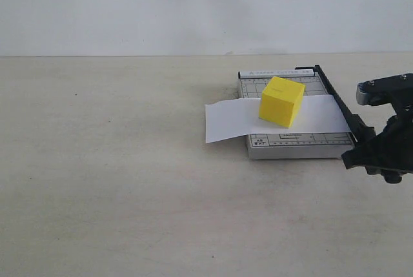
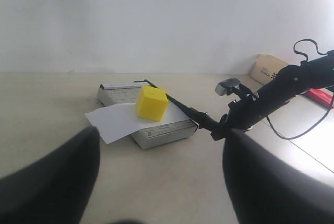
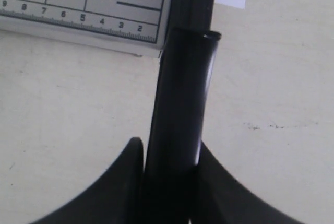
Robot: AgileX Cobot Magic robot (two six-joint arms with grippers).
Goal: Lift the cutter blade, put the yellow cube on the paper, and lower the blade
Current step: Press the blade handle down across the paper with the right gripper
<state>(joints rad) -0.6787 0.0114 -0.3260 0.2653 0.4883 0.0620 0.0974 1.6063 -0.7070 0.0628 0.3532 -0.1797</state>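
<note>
The yellow cube [image 1: 281, 101] sits on the white paper [image 1: 226, 122], which lies across the grey gridded trimmer base [image 1: 297, 144]. The black cutter blade [image 1: 335, 99] lies low along the base's right edge, over the paper's end. My right gripper [image 1: 371, 151] is shut on the blade's rounded handle [image 3: 180, 93], which sits tight between both fingers. In the left wrist view my left gripper [image 2: 162, 145] is open and holds nothing. It hangs well back from the cube [image 2: 151, 103], the paper [image 2: 112, 119] and the base [image 2: 162, 132]. The left gripper is out of the exterior view.
The beige tabletop [image 1: 116, 180] meets a white wall behind. In the left wrist view a cardboard box [image 2: 269, 67] and a red object [image 2: 321, 97] sit at the table's far side, beyond the right arm [image 2: 282, 91] and its cable [image 2: 297, 132].
</note>
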